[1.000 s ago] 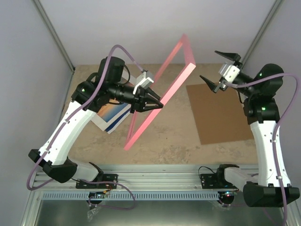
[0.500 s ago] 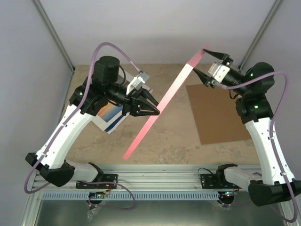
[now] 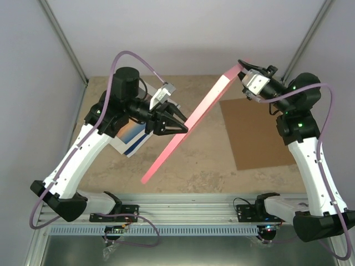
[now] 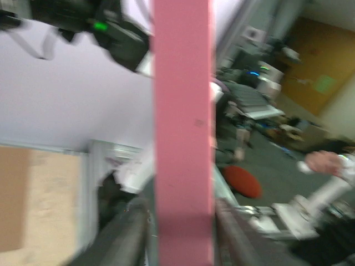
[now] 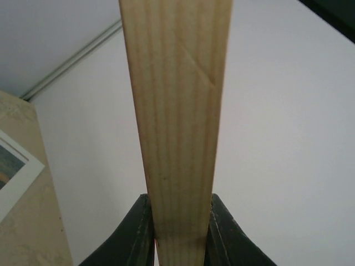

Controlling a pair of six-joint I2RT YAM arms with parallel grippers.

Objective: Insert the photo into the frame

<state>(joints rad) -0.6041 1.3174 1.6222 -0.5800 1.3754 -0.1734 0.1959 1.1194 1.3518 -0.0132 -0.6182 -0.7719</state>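
Observation:
The pink frame [image 3: 191, 119] hangs in the air, nearly edge-on, slanting from low near the table's middle up to the back right. My left gripper [image 3: 184, 131] is shut on its long bar; in the left wrist view the pink bar [image 4: 183, 127] runs between the fingers [image 4: 128, 233]. At the upper end my right gripper [image 3: 242, 76] is shut on the frame, whose bare wooden side [image 5: 177, 111] sits pinched between the dark fingers [image 5: 138, 233]. The photo [image 3: 133, 137] lies flat on the table under the left arm, partly hidden; its white border [image 5: 16, 174] shows in the right wrist view.
A plain brown cardboard sheet [image 3: 256, 133] lies flat on the right half of the table, below the right gripper. Grey walls close the cell at the back and sides. An aluminium rail [image 3: 183, 202] with the arm bases runs along the near edge.
My right gripper has moved left onto the frame's upper end and shut on it. The frame has turned from showing its opening to nearly edge-on. The left gripper kept its hold.

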